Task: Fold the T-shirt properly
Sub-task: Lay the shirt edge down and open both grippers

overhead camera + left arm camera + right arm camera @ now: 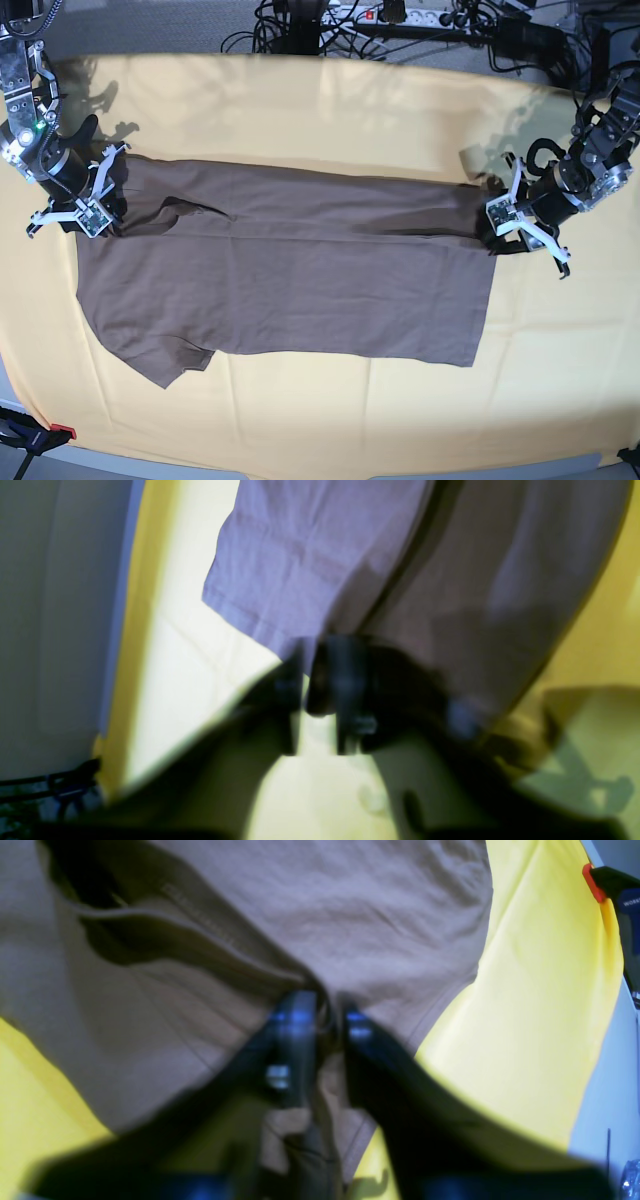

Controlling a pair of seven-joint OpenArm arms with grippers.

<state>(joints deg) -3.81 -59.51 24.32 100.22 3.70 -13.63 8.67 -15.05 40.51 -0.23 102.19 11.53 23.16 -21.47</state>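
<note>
Yellow cloth under us, we see both grippers, left and right, part-open at the shirt edges.

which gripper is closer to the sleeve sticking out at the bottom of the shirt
Right. The right gripper sits at the T-shirt's end directly above that sleeve; the left gripper is at the opposite end.

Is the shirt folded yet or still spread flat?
Partly folded: the shirt has its far long edge doubled over toward the middle; the near sleeve is still spread on the yellow cloth.
</note>
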